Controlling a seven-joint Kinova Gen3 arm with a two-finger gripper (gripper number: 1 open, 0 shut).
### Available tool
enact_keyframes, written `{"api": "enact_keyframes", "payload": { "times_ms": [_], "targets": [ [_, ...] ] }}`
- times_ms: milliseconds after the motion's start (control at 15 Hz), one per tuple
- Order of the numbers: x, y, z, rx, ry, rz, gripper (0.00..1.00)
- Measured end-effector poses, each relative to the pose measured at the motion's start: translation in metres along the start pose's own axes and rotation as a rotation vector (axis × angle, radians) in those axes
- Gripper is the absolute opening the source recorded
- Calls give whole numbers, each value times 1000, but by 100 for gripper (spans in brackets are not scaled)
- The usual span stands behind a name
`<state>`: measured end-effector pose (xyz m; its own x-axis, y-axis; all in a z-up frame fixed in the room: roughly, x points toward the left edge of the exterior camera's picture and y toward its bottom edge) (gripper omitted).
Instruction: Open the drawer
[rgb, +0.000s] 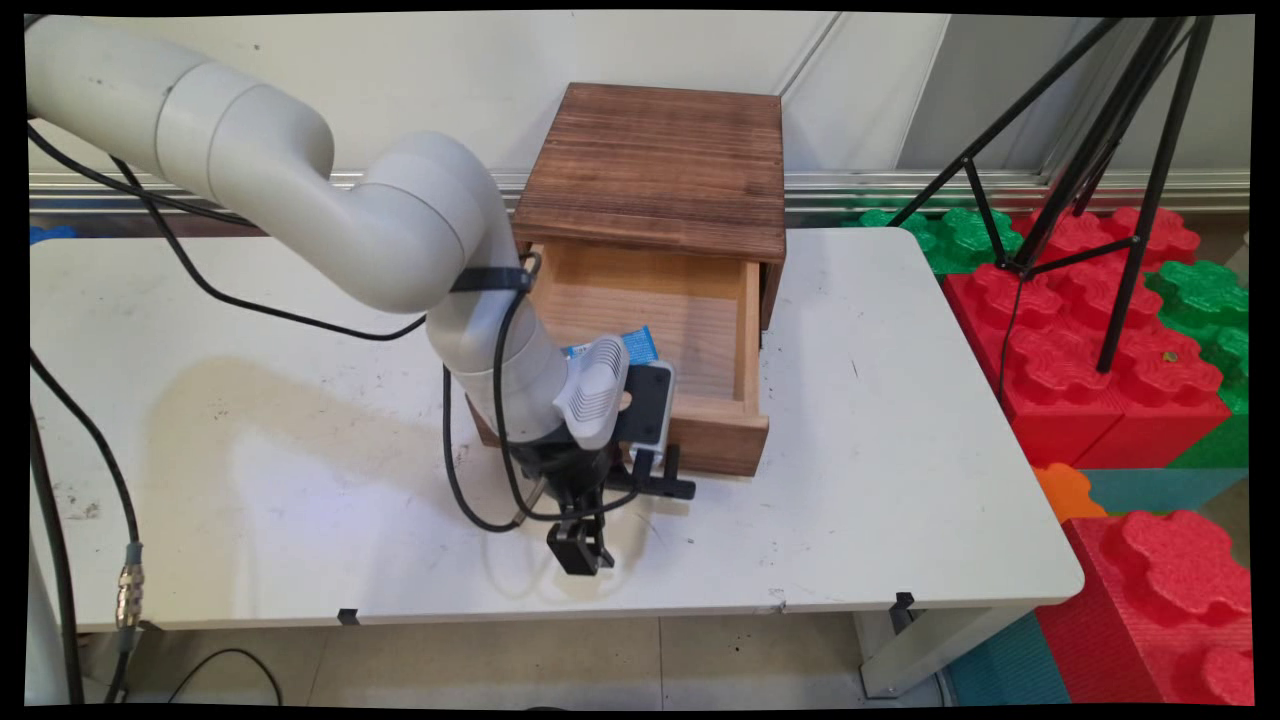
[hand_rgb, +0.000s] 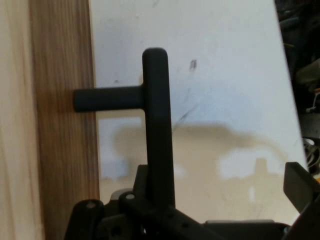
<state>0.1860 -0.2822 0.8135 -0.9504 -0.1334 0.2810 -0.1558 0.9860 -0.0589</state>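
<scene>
Near the front edge of the white table (rgb: 880, 480), the arm's black claw (rgb: 580, 548) hangs low, pointing down at the tabletop, just in front of a pulled-out wooden drawer (rgb: 700, 400).

Claw: in the hand view one finger (hand_rgb: 300, 187) stands off to the right, with a wide stretch of bare table between it and the drawer's black handle (hand_rgb: 156, 130). The other finger is hidden behind the handle and linkage. The claw reads as spread apart and gripping nothing. Whether the hidden finger touches the handle cannot be told.

Handle: a black bar on a short post fixed to the drawer's front board. In the main view it shows just right of the wrist, at the drawer front (rgb: 662, 483). In the hand view the bar runs up the middle of the picture, with the post going left into the dark wood.

Drawer: it belongs to a small dark-brown wooden box (rgb: 655, 165) standing at the back of the table against the wall. It is drawn well out toward the near side, showing a pale wood floor. A small blue packet (rgb: 640, 345) lies inside, partly covered by the wrist.

Around: black cables (rgb: 480, 480) loop down from the arm and hang above the table left of the claw. To the right, off the table, sit big red and green foam blocks (rgb: 1090, 340), with a black tripod (rgb: 1100, 150) standing on them.
</scene>
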Motion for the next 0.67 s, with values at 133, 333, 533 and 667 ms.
{"api": "enact_keyframes", "payload": {
  "times_ms": [133,333,533,667],
  "targets": [
    [1,5,0,-3,3,-1,100],
    [2,12,0,-6,6,-2,100],
    [3,18,0,-9,8,-3,100],
    [3,21,0,-9,9,-5,100]
  ]
}}
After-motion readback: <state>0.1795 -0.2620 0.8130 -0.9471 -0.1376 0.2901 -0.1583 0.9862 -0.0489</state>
